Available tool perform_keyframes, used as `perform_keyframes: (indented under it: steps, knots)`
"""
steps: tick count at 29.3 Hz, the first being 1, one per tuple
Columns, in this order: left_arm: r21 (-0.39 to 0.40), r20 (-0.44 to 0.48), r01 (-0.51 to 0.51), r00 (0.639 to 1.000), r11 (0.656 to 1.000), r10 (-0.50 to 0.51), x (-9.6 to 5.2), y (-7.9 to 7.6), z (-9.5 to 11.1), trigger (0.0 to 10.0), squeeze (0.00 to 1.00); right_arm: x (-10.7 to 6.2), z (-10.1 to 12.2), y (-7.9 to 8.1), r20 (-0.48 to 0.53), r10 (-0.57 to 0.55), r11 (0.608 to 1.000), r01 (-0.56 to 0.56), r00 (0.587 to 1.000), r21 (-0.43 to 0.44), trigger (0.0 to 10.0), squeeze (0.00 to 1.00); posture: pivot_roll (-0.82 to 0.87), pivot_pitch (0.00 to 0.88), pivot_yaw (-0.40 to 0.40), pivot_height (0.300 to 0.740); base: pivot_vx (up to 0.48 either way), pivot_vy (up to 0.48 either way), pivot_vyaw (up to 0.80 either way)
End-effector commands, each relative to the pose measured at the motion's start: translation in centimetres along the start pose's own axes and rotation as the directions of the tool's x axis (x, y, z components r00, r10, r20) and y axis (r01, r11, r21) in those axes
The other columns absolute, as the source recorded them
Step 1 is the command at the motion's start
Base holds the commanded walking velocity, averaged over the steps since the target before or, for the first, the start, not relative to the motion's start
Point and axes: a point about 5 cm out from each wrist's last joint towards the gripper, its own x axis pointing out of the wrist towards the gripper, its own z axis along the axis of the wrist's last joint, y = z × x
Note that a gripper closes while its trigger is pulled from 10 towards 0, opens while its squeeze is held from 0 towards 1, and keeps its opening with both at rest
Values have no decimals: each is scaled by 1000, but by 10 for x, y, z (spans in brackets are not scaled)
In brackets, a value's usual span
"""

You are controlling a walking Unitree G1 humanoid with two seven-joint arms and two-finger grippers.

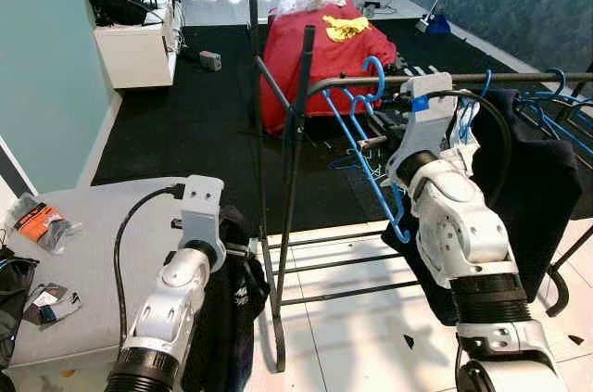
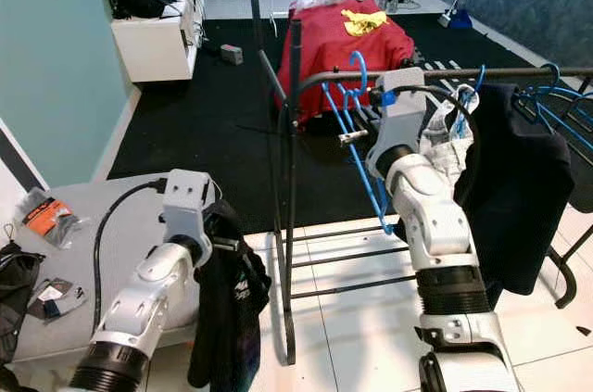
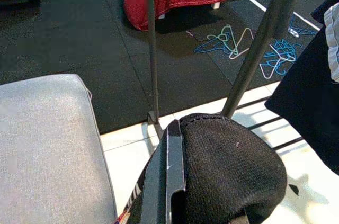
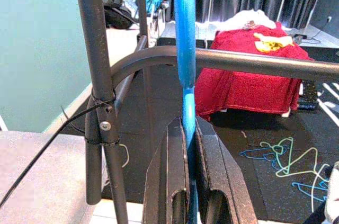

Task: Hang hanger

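1. Left eye view: the left tool (image 3: pixel 175 192) sits low beside the grey table (image 1: pixel 83 253), clamped on a black garment (image 1: pixel 227 309) that hangs from it.
2. Right of it, the clothes rail (image 1: pixel 482 80) runs across.
3. The right tool (image 4: pixel 186 181) is closed tight on a blue hanger (image 1: pixel 366 142), whose hook (image 1: pixel 375 68) sits at the rail.
4. Hanging appears nearly done; next, I judge, settle the hook over the rail and let go.
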Motion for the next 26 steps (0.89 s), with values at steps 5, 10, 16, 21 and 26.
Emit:
perform_keyframes:
  steps: [5,10,16,21,26]
  knots:
    - [13,2,-1,1000,1000,1,1,2,2,10000,0,1,11,-21,42,-67,997,68,997,-32,10000,0,-67,0,-21,740,0,0,0]
    - [31,-5,7,1000,1000,-7,0,4,2,10000,0,2,1,-35,-16,-99,995,98,995,-20,10000,0,-58,0,-10,740,0,0,0]
    - [54,-20,23,1000,998,-22,-7,8,-1,10000,0,6,-12,-57,-75,-135,991,136,988,5,10000,0,-50,14,-6,740,0,0,0]
    - [63,-31,22,999,998,-20,-13,12,-3,10000,0,9,-15,-67,-89,-147,988,151,985,37,10000,0,-42,44,-10,740,0,0,0]
    - [70,-31,20,999,997,-18,-20,15,-4,10000,0,11,-12,-75,-80,-157,986,161,984,49,10000,0,-18,79,-6,740,0,0,0]
